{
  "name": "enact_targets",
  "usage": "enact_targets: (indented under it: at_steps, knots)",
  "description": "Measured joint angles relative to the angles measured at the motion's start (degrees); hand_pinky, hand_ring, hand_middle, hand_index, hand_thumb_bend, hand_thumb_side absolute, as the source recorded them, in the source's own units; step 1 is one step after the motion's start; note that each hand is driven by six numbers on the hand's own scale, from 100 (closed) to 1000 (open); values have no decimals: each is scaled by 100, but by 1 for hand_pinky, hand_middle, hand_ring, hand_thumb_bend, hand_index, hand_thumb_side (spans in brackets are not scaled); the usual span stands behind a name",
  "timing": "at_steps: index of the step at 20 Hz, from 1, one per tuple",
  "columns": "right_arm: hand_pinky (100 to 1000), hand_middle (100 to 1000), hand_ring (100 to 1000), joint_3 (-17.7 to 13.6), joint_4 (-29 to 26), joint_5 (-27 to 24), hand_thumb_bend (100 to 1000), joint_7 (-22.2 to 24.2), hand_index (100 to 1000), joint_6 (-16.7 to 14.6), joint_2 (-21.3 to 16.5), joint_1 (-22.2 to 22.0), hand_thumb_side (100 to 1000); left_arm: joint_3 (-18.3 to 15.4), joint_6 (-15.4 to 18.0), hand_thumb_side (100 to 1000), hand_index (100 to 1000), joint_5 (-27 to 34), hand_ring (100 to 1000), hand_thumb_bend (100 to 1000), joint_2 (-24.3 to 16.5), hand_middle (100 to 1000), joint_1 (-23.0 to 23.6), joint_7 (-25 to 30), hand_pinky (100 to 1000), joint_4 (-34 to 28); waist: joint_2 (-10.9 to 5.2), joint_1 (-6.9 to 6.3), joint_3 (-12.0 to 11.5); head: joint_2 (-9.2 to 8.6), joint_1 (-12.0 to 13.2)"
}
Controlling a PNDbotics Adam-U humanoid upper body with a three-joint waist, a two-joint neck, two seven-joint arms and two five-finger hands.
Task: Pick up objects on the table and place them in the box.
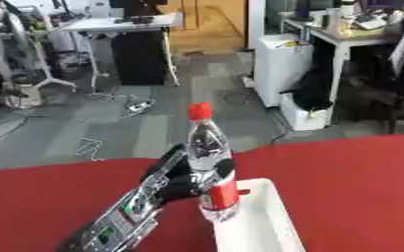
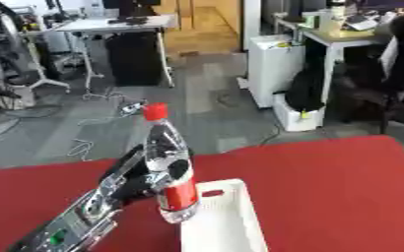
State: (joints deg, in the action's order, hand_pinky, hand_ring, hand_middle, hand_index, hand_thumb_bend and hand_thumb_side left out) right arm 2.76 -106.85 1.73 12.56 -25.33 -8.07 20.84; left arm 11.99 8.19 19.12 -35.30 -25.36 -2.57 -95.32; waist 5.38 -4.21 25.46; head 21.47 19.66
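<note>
Gripping a clear bottle (image 1: pixel 210 157) (red cap, red label), the left hand (image 1: pixel 178 178) has fingers curled round its lower body in the left eye view; bottle upright, base over the left rim of the white box (image 1: pixel 261 221). Right eye view: same grasp, box resting on the red tabletop (image 2: pixel 326 182).

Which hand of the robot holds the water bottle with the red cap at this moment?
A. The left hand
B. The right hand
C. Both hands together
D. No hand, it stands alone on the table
A: the left hand, coming in from the lower left, has its fingers curled round the bottle, which is upright by the far-left corner of the white box; no right hand shows.
</note>
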Motion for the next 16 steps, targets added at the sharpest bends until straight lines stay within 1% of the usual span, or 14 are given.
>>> enact_targets:
  at_steps: [5,11,15,16]
  knots:
    - [873,858,855,0,-2,0,100,11,837,10,0,1,955,5,17,519,640,1,414,302,0,529,-55,32,544,5,9,-37,86,0,0]
    - [873,858,855,0,-6,0,100,37,837,31,0,47,955,45,39,526,643,-7,418,297,2,535,-108,66,552,38,64,-74,168,-2,0]
    - [874,858,855,0,-24,0,100,50,837,24,0,52,954,71,59,537,650,-25,431,294,7,543,-149,88,573,53,125,-102,214,-48,0]
    - [874,858,855,0,-26,0,100,53,836,24,0,54,955,72,63,535,649,-28,439,298,9,560,-150,91,585,63,135,-106,232,-50,0]
